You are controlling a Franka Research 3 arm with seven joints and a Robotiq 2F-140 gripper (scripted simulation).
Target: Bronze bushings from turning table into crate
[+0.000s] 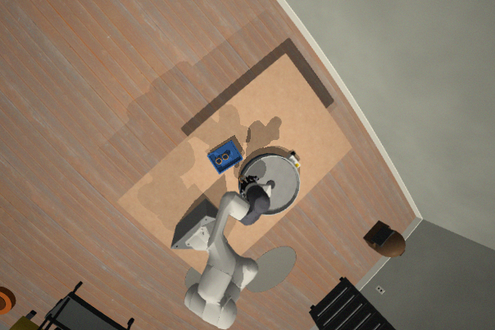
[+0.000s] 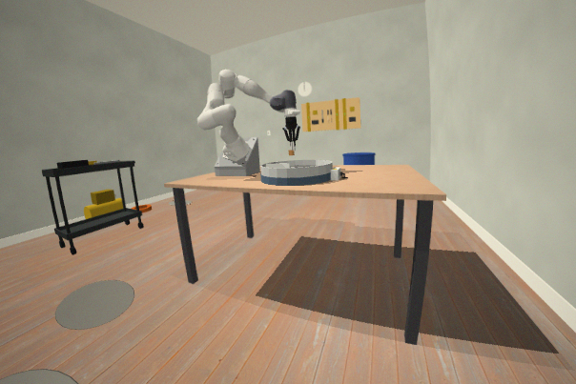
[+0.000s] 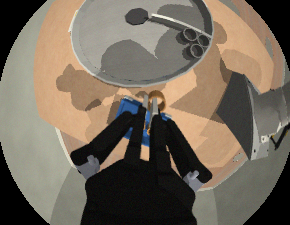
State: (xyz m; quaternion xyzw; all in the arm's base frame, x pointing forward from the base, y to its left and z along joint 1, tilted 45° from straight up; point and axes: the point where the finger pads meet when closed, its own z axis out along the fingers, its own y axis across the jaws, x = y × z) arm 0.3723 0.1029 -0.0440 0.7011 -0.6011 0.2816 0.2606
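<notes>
Transfer of a bronze bushing [image 2: 291, 152] [image 3: 156, 96], clamped in the pincer [image 1: 242, 179] [image 2: 292, 149] [image 3: 149, 102], appears underway; next, carry it over the crate [image 1: 220, 169] [image 3: 124, 110] and lower.

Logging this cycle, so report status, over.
Hand shut on bronze bushing. Two bronze in crate. Three steel on turning table. Nothing visibly blocking.
</notes>
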